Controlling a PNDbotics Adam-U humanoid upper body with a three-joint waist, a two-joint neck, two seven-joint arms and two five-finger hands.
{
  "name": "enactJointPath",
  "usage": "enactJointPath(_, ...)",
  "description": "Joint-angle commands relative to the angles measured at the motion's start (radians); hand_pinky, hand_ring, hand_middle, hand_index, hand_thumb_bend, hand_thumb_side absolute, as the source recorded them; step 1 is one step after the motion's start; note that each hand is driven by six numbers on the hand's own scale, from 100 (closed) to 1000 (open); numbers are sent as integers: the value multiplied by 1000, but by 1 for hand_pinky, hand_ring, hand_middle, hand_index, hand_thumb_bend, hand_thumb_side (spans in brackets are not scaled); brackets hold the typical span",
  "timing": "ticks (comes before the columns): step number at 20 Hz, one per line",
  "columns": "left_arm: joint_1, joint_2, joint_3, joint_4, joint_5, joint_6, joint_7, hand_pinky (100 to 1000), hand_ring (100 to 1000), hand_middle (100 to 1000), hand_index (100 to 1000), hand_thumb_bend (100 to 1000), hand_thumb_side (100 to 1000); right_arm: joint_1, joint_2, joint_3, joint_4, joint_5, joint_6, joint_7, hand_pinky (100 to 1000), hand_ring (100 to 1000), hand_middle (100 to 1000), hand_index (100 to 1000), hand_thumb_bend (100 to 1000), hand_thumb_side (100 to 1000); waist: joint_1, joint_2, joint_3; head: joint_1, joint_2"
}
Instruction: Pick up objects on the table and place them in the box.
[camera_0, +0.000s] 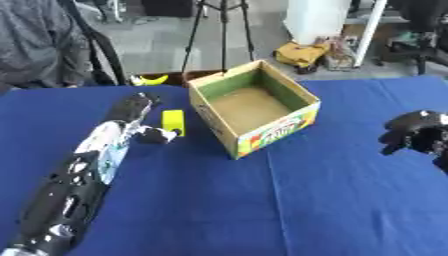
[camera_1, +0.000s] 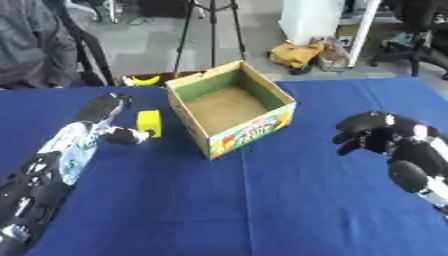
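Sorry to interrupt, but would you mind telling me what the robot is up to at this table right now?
It is clearing things off the blue table into the open cardboard box, which looks empty so far. The left robot hand is stretched out beside a small yellow block, with its thumb close to the block, but the block still appears to lie on the cloth rather than being lifted. The right robot hand hangs at the right side with curled fingers, holding nothing.

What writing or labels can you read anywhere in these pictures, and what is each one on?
Nothing can be read for certain.
Cardboard box: its front corner carries a colourful printed label with green lettering, too blurred to read.
Yellow block beside the left hand: no writing visible.
Right hand: no markings visible.
Blue tablecloth: plain.
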Motion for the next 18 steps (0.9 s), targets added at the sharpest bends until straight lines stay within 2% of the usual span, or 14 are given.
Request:
enactJointPath(1,-29,29,12,-18,-13,1,8,724,706,734,848,566,468,-16,-17,-4,-20,11,-2,5,652,728,736,760,567,612,0,-10,-5,6,-16)
enactJointPath(18,-18,32,20,-3,-42,12,30,750,743,774,885,554,414,-26,-20,-4,-25,35,-2,10,650,729,737,759,567,617,23,26,-32,12,-38)
